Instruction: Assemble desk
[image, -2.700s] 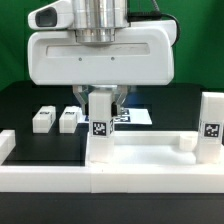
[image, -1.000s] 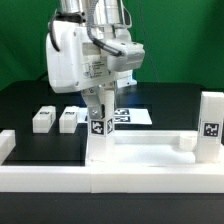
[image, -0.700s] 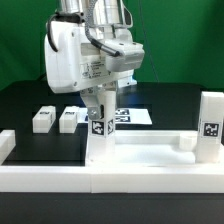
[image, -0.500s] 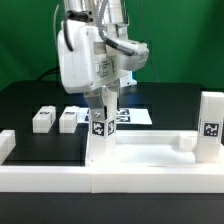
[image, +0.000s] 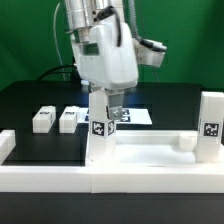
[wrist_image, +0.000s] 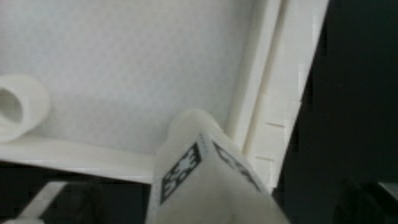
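Note:
The desk's white tabletop panel (image: 150, 152) lies rim-up on the black table. One square leg (image: 100, 128) with tags stands upright at its corner on the exterior view's left. Another leg (image: 211, 125) stands at the right corner. My gripper (image: 104, 102) hangs over the left leg, open, its fingers on either side of the leg's top and slightly apart from it. Two loose legs (image: 42, 119) (image: 68, 118) lie on the table behind. In the wrist view the leg (wrist_image: 217, 175) rises close to the camera from the panel (wrist_image: 125, 70), beside a round socket (wrist_image: 15, 102).
The marker board (image: 133, 116) lies flat behind the gripper. Long low white border rails run along the front (image: 110, 188) and the exterior view's left (image: 8, 142). Black table (image: 30, 100) surrounds the parts.
The wrist has turned about the leg. The fingers have spread and let go of the leg, which stays upright.

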